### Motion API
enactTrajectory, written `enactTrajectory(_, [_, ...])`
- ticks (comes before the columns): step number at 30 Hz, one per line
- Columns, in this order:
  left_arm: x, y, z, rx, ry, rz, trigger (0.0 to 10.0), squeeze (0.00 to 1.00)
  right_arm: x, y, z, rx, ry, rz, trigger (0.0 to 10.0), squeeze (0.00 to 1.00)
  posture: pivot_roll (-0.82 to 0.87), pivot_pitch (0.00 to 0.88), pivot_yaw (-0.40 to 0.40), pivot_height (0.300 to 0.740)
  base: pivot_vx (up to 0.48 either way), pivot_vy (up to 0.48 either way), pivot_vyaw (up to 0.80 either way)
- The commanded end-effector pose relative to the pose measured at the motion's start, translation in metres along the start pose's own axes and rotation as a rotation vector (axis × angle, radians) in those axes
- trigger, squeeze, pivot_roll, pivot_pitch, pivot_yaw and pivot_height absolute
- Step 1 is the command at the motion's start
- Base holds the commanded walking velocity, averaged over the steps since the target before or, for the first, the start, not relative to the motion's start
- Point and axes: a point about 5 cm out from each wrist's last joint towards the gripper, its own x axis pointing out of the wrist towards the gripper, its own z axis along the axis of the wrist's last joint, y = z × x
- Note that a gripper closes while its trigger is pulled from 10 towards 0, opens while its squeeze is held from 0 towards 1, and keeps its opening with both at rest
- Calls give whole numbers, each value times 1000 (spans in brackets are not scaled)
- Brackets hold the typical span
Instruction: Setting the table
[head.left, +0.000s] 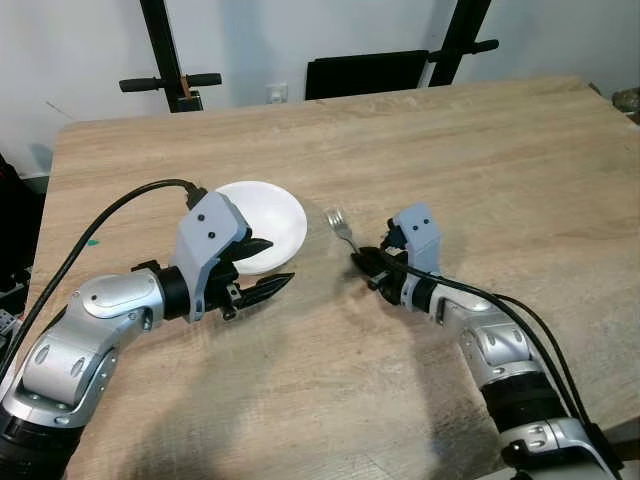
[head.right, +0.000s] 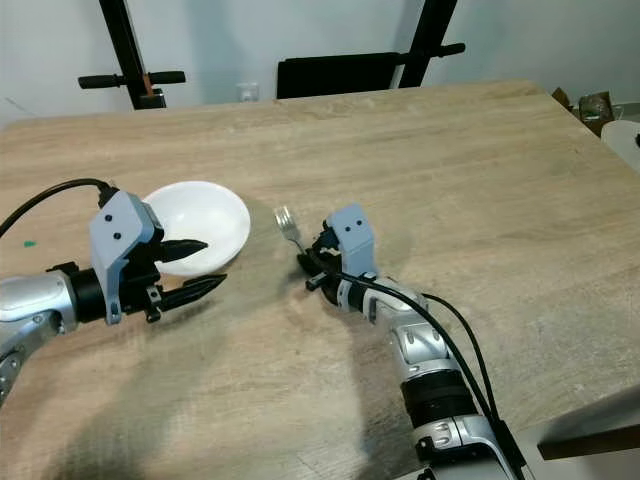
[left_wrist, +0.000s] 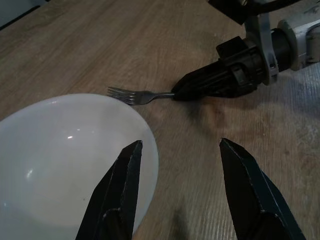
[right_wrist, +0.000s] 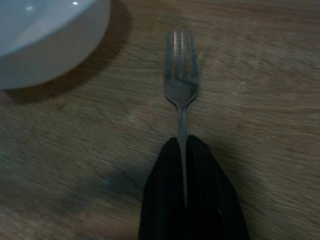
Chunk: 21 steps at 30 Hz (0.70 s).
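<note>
1. One smooth white round bowl (head.left: 265, 222) sits left of centre on the matte wood-grain table (head.left: 480, 150).
2. Left gripper (head.left: 262, 266) reaches in low, fingers spread wide at the bowl's near rim.
3. Right gripper (head.left: 362, 262) clamps the handle of the thin metal fork (head.left: 342, 229), tines pointing away, just right of the bowl.
4. Black stands (head.left: 165, 55) and white wall (head.left: 80, 40) behind.

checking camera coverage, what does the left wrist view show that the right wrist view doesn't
Left wrist view alone: the left tool, its fingers open over the bowl's rim, and the right arm from the side. Right wrist view alone: a close look down the fork's handle, clamped between the right tool's fingers. Both: the white bowl, the fork with its tines near the bowl, the right tool shut on its handle, and the wooden table.
</note>
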Motion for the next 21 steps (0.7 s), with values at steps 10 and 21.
enactTrajectory(10, [-22,18,4,53,33,78,10000,0,10,17,27,15,-87,95,0,0,-90,112,42,740,0,0,0])
enactTrajectory(21, [-28,21,5,63,36,103,10000,0,9,13,35,-26,-88,78,10000,0,-77,109,31,740,0,0,0])
